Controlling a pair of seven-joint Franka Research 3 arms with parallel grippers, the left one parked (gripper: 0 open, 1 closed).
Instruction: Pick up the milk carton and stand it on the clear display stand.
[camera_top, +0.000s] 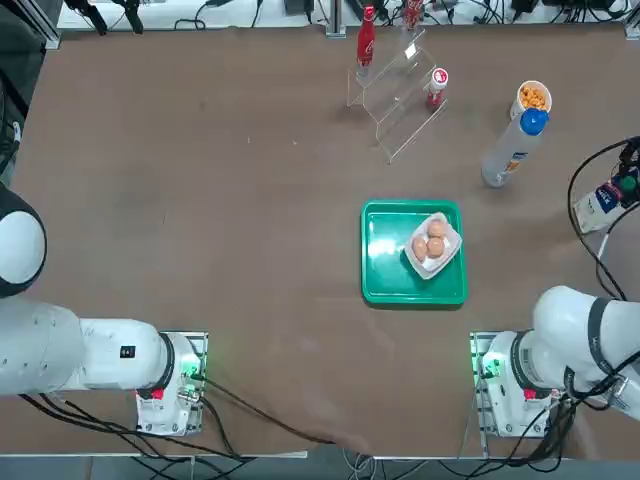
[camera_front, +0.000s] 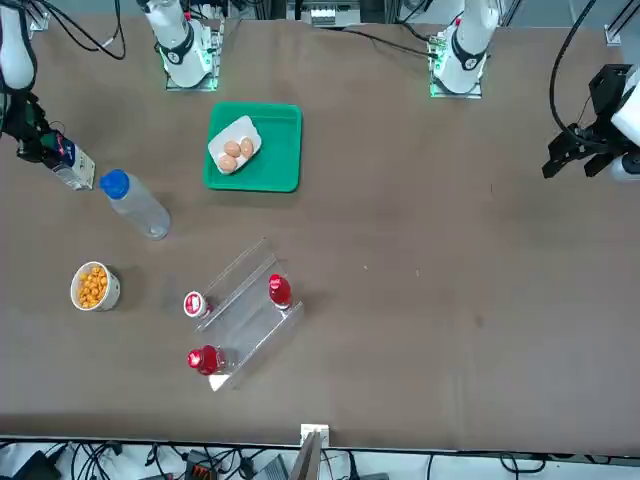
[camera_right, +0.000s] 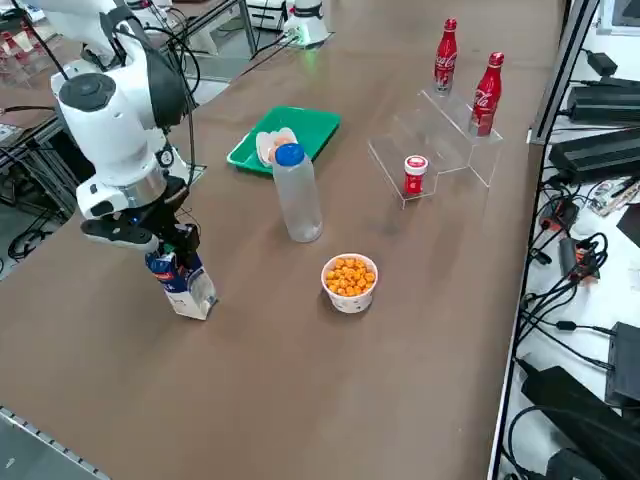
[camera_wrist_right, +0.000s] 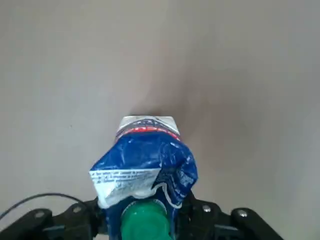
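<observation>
The milk carton (camera_right: 188, 287), dark blue and white with a green cap (camera_wrist_right: 144, 226), sits at the table's right edge, leaning a little, its base on the tabletop. My right gripper (camera_right: 168, 258) is shut on its upper part, and the blue sides (camera_wrist_right: 146, 162) look crumpled between the fingers. From overhead the carton (camera_top: 598, 206) shows just under the gripper (camera_top: 624, 186); the front view has the carton (camera_front: 74, 167) at the far left. The clear display stand (camera_top: 400, 98) stands at the back of the table (camera_right: 445, 140), well away from the carton.
A tall white bottle with a blue cap (camera_top: 510, 150) and a cup of orange snacks (camera_top: 532, 98) stand between the carton and the stand. Two red bottles (camera_right: 488, 93) and a small red can (camera_right: 415, 174) sit on or by the stand. A green tray (camera_top: 385, 275) holds eggs.
</observation>
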